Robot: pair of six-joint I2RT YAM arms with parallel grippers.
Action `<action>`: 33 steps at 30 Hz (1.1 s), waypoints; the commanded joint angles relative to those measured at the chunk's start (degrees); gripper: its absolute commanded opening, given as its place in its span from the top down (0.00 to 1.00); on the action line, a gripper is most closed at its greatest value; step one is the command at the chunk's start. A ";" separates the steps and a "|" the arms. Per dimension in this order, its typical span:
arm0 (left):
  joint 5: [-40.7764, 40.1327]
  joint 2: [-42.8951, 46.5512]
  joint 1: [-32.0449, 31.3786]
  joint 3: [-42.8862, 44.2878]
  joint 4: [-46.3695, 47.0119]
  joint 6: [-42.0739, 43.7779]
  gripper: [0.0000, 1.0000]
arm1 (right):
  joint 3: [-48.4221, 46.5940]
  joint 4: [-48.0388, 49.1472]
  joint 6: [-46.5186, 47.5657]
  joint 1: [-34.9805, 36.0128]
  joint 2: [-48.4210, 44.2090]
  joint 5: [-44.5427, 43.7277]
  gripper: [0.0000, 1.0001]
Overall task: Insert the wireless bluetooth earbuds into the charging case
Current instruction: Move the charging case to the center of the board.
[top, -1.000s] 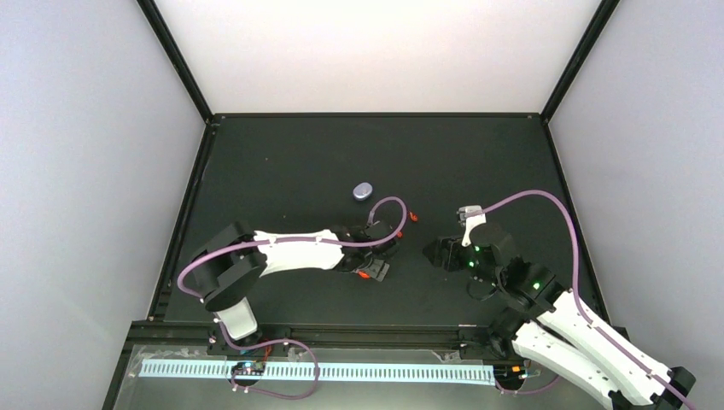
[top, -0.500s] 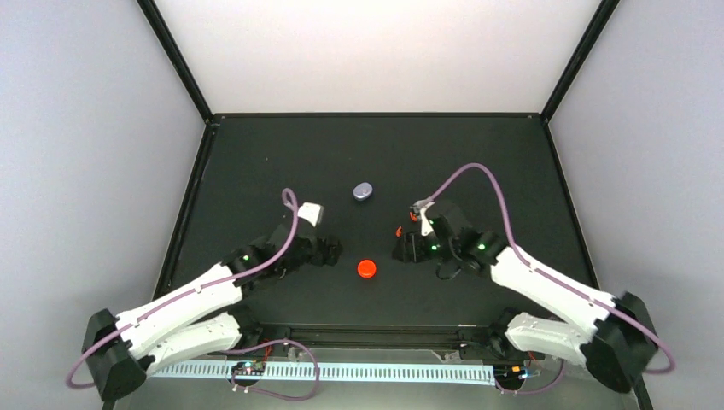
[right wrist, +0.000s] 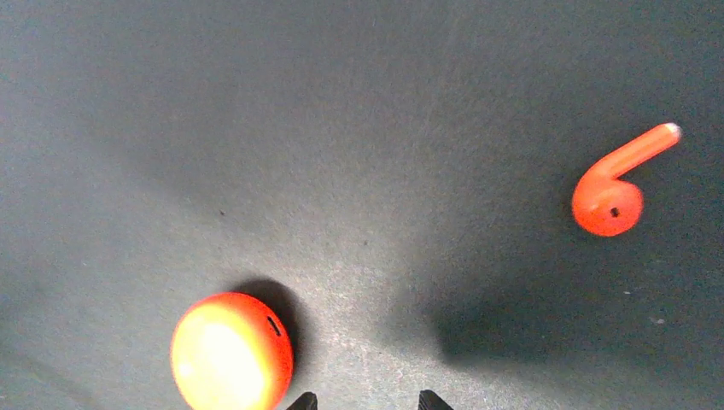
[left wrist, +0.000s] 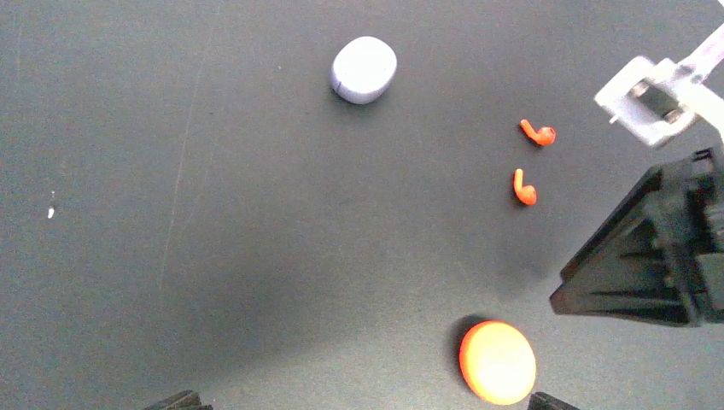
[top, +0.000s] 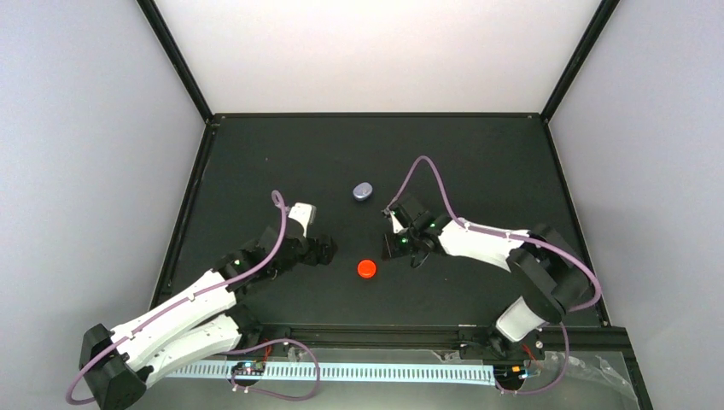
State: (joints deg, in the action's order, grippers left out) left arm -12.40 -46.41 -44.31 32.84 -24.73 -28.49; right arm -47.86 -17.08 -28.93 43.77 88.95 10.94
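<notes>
Two red-orange earbuds (left wrist: 538, 132) (left wrist: 523, 190) lie loose on the black mat; the right wrist view shows one earbud (right wrist: 610, 192) at its right. The red-orange charging case (top: 366, 269) (left wrist: 498, 361) (right wrist: 230, 350) sits closed between the arms. A lavender case (top: 363, 191) (left wrist: 364, 70), also closed, lies farther back. My left gripper (top: 329, 249) (left wrist: 363, 401) is wide open just left of the red case, holding nothing. My right gripper (top: 395, 248) (right wrist: 364, 400) hovers right of the red case, its tips a narrow gap apart with nothing between them.
The black mat (top: 478, 171) is ringed by a raised black frame and white walls. The right arm's wrist and purple cable (top: 427, 171) stand over the earbuds' area in the top view.
My left gripper let go of the red case and drew back to the left, opening wide. The right arm swung in toward the centre and its jaws narrowed.
</notes>
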 commanded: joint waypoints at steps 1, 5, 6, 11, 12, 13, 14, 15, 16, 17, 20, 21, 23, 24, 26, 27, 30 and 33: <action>1.29 1.85 0.55 -0.52 1.49 0.63 0.01 | -0.96 0.45 1.17 2.27 2.96 -2.11 0.72; 2.35 2.46 0.54 -1.28 2.18 0.45 0.02 | -0.75 1.56 0.11 5.22 4.75 -2.35 0.74; 2.58 2.36 0.55 -1.31 2.10 0.43 0.02 | -0.73 1.99 -0.28 5.55 5.16 -2.21 0.74; 3.58 2.46 0.54 -0.81 1.42 0.38 0.02 | -1.76 2.56 -1.45 8.57 6.65 -1.41 0.76; 3.73 2.54 0.50 -0.77 1.22 0.36 0.02 | -1.92 2.57 -1.54 9.21 6.87 -1.26 0.76; 3.85 2.71 0.53 -0.76 1.17 0.30 0.02 | -2.30 2.58 -1.66 9.74 7.10 -1.11 0.76; 4.00 2.85 0.54 -0.76 1.18 0.27 0.02 | -2.71 2.46 -1.66 10.32 7.35 -1.03 0.76; 4.09 2.98 0.55 -0.86 1.12 0.14 0.02 | -3.08 2.34 -1.55 10.75 7.56 -0.94 0.76; 4.18 3.07 0.55 -0.85 1.11 -0.12 0.02 | -3.47 2.21 -1.30 11.14 7.84 -0.67 0.76; 4.33 3.15 0.55 -0.92 1.12 -0.22 0.02 | -3.88 2.19 -0.94 11.50 7.90 -0.32 0.76; 4.58 3.24 0.54 -0.85 0.98 -0.57 0.02 | -4.88 2.03 0.71 12.14 7.43 0.75 0.76; 4.50 3.40 0.52 -0.85 0.88 -0.85 0.02 | -4.90 2.01 1.20 12.21 6.66 0.67 0.76; 4.29 3.94 0.54 -0.76 0.29 -1.32 0.02 | -4.89 1.43 3.00 12.22 4.46 -0.87 0.73; 4.03 4.38 0.54 -0.68 -0.26 -1.59 0.03 | -4.92 1.15 4.21 12.24 3.30 -1.78 0.70; 3.51 5.44 0.55 -0.84 -0.76 -1.85 0.03 | -5.42 0.01 6.55 12.20 1.75 -4.04 0.60; 3.24 5.94 0.55 -0.89 -0.90 -1.83 0.02 | -5.94 -0.75 8.11 12.17 1.52 -4.99 0.55; 2.24 7.65 0.50 -0.94 -1.30 -2.00 0.02 | -8.35 -2.55 13.12 11.98 2.78 -5.86 0.39; 1.43 9.25 0.54 -1.02 -1.50 -2.09 0.02 | -10.91 -2.24 16.74 11.55 4.92 -3.77 0.26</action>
State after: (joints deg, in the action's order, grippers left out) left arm -9.19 -39.27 -44.23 31.42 -24.69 -29.67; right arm -55.37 -18.76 -19.40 55.81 92.12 7.55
